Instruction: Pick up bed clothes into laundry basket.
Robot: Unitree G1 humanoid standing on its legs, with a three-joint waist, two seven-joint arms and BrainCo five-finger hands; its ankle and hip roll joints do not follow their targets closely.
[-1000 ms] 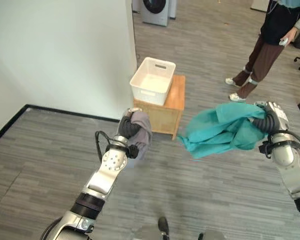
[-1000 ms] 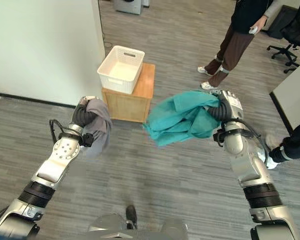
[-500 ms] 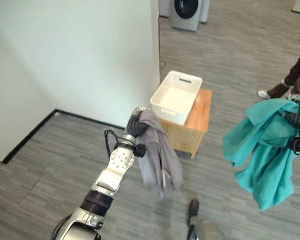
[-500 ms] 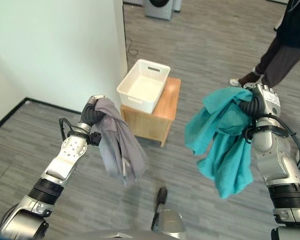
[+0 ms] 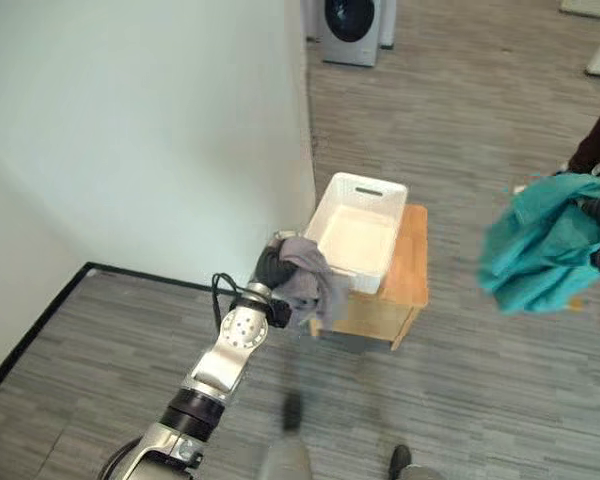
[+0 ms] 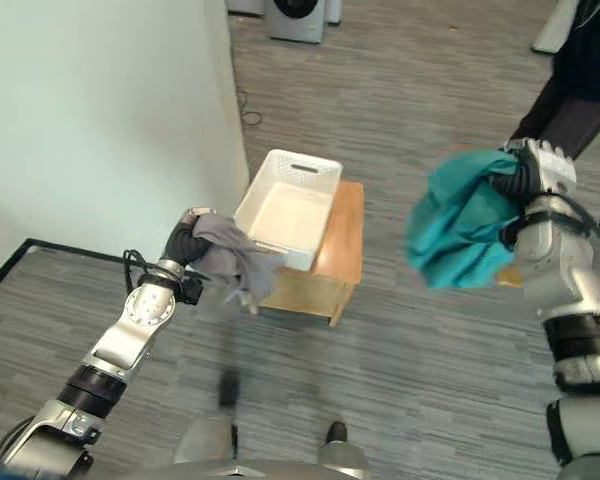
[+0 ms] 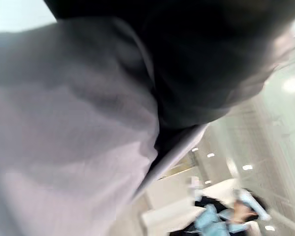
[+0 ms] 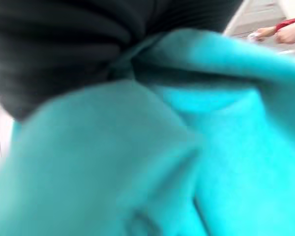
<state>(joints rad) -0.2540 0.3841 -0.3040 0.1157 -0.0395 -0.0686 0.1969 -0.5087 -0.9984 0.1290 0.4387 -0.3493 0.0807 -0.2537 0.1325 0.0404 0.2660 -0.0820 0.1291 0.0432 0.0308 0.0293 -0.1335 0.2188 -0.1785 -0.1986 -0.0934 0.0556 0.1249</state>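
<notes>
— Right eye view: where were the clothes?
— Left hand (image 6: 187, 243) clutched the grey cloth (image 6: 230, 262) beside the white basket (image 6: 287, 207) on the wooden stand (image 6: 338, 270); right hand (image 6: 525, 180) clutched the teal cloth (image 6: 460, 231), held well apart.

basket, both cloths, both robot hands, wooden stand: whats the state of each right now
laundry basket: upright on the stand, empty
grey cloth: held up off the floor, bunched, hanging beside the basket's near corner
teal cloth: held up in the air, bunched, well apart from the basket
left robot hand: shut on the grey cloth
right robot hand: shut on the teal cloth
wooden stand: upright by the wall, carrying the basket
</notes>
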